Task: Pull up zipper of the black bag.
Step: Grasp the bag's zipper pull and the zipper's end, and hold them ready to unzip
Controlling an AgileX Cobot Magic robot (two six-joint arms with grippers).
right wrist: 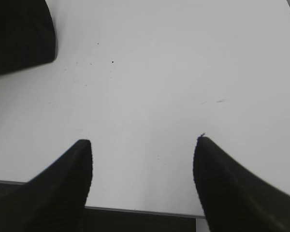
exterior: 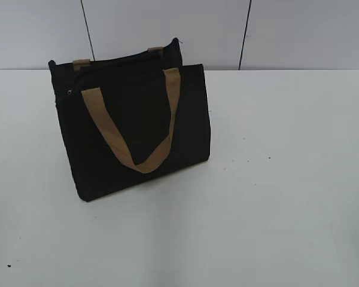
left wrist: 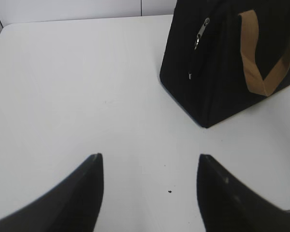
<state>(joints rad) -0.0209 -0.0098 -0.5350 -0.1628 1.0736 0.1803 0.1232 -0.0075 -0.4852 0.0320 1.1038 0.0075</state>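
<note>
The black bag (exterior: 137, 131) stands upright on the white table, left of centre in the exterior view, with a tan loop handle (exterior: 137, 156) hanging down its front. Its zipper runs along the top edge and down the left end, with a small silvery pull (exterior: 69, 92). In the left wrist view the bag (left wrist: 217, 72) is at the upper right and the pull (left wrist: 200, 34) hangs on its end face. My left gripper (left wrist: 150, 159) is open and empty, well short of the bag. My right gripper (right wrist: 142, 142) is open and empty; a corner of the bag (right wrist: 19, 34) shows at its upper left. Neither gripper shows in the exterior view.
The white table (exterior: 275, 197) spreads around the bag. Its near edge (right wrist: 145, 210) shows just under my right gripper. A grey panelled wall (exterior: 287, 30) stands behind the table. A small dark speck (left wrist: 169, 191) lies on the table near my left gripper.
</note>
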